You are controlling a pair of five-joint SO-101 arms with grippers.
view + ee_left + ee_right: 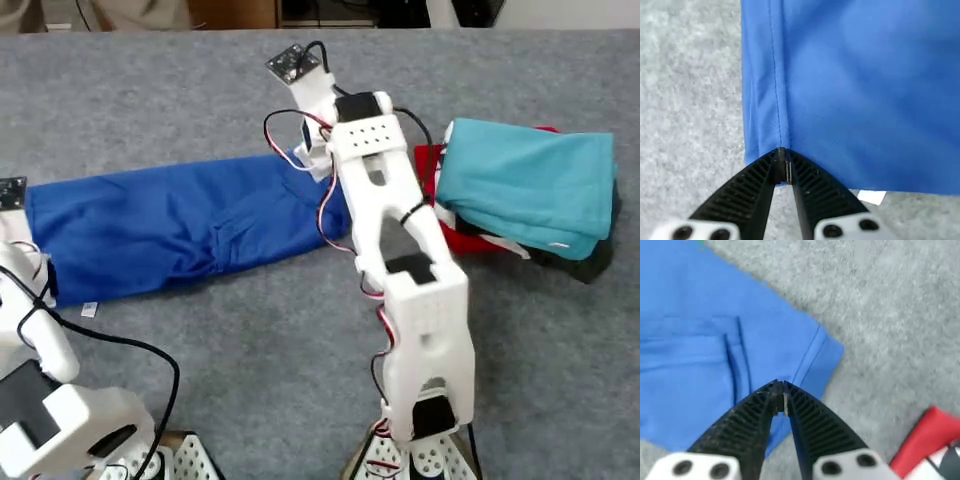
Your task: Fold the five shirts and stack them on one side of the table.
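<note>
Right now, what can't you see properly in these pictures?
High view: one end of the blue shirt, hidden under the white right arm.
High view: how many shirts lie under the teal shirt; a red shirt and black cloth peek out at its edges.
Left wrist view: the white tag by the blue shirt, blurred and partly behind the left tool.

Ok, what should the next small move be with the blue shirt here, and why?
Probably lay the left end down flat and let go of it. The left gripper is shut on one edge of the long blue fabric shirt, the right gripper is shut at its opposite end, and the shirt lies stretched out flat, already folded lengthwise.
</note>
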